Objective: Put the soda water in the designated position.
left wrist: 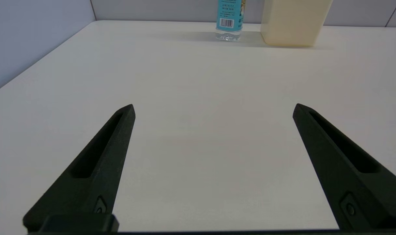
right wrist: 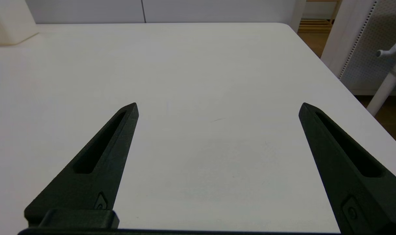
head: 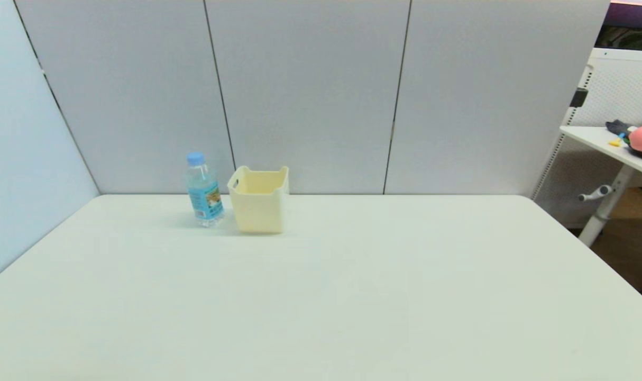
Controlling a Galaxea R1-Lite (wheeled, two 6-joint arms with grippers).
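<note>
Standing in head view: one soda water upright at upper left of centre on the white table, just left of one cream bin; grey panels behind; bin's contents cannot be told.
Left wrist view: left gripper spread wide, holding nothing, over bare tabletop, bottle and bin far ahead.
Right wrist view: right gripper spread wide, holding nothing.

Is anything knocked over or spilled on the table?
No. The soda water stands upright with its cap on, beside the cream bin, also upright. No spill shows. The left gripper and right gripper hang open, holding nothing.
</note>
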